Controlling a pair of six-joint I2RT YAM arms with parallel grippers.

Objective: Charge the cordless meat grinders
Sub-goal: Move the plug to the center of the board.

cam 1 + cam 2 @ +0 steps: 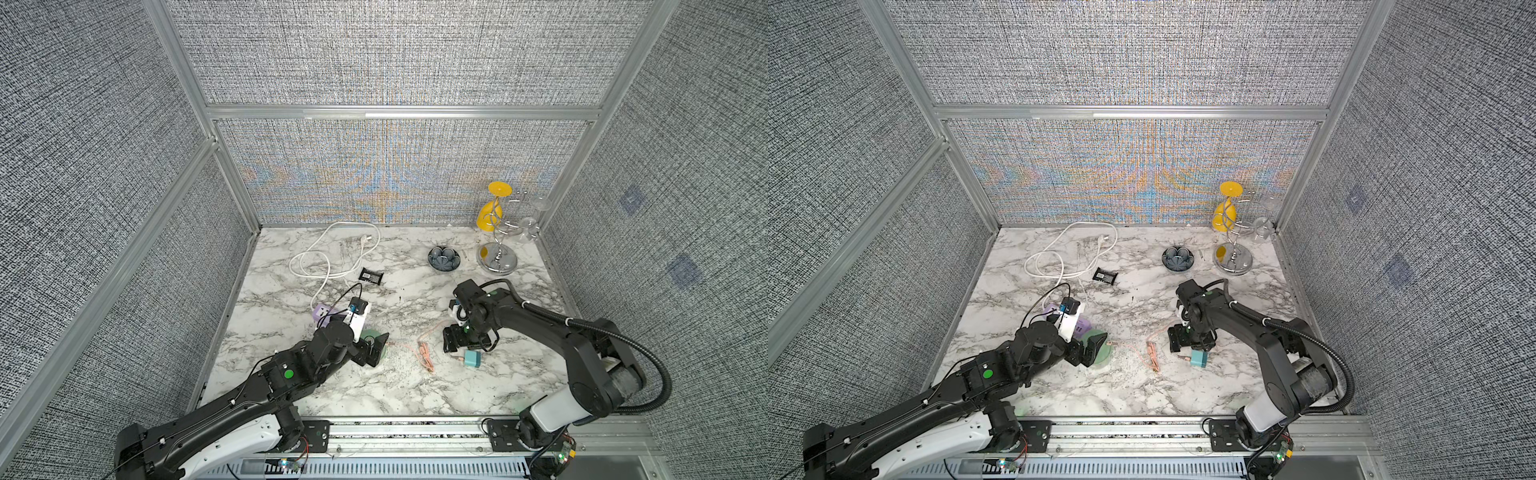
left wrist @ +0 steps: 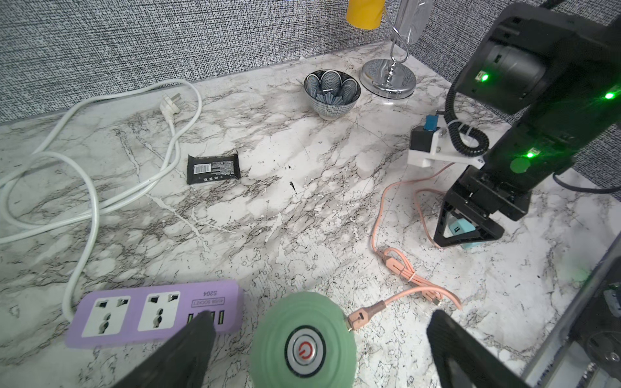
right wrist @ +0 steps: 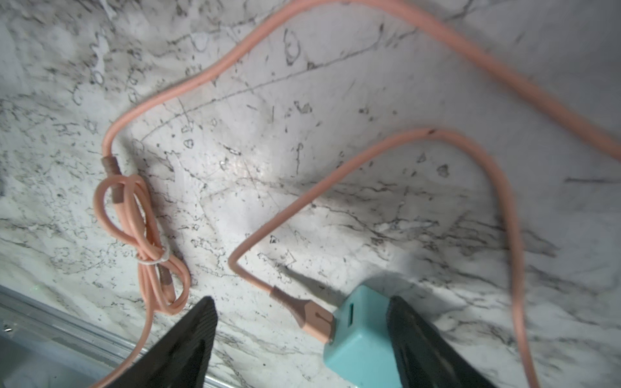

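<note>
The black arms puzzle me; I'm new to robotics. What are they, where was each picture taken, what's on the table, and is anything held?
They are two robot arms, left and right, with two-finger grippers. Two pictures look down from overhead; two come from wrist cameras. On the marble table are a purple power strip, a white cord, a black packet, a patterned bowl and a chrome glass stand. The left gripper hovers over the mint-green meat grinder, jaws open. The right gripper, also open, is beside a teal plug adapter with a pink cable plugged in. Nothing is gripped.
</note>
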